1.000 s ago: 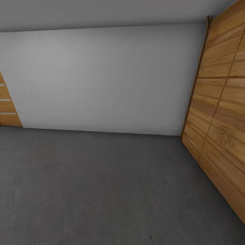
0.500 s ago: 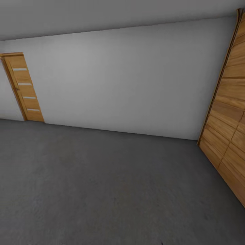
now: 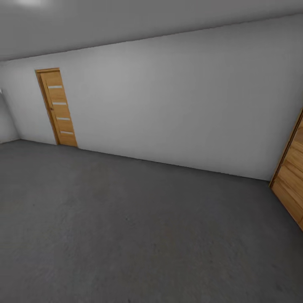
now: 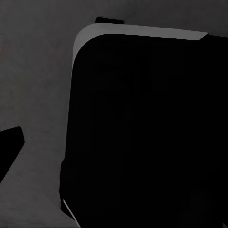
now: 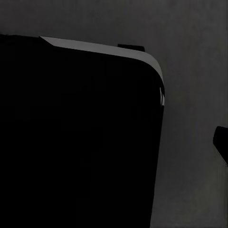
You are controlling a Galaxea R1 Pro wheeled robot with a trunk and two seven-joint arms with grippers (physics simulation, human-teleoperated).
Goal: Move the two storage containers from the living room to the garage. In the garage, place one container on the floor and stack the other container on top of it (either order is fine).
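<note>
Dark grey concrete floor [image 3: 139,235] of the garage, stretching to a plain white wall [image 3: 176,101]. Narrow wooden door [image 3: 57,107] set in that wall, wood-slat door [image 3: 291,185] at the wall's right end. Black robot body [image 4: 142,133] over the floor in both wrist views; state of either pincer impossible to tell.

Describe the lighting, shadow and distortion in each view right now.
Head view: even, soft light; the white wall shades to grey toward the ceiling, the floor is matte with no glare, and the wall lines tilt and splay as through a wide lens. Left wrist view: very dim, a black robot body with one pale lit edge. Right wrist view: equally dark, the same black mass over grey floor.
</note>
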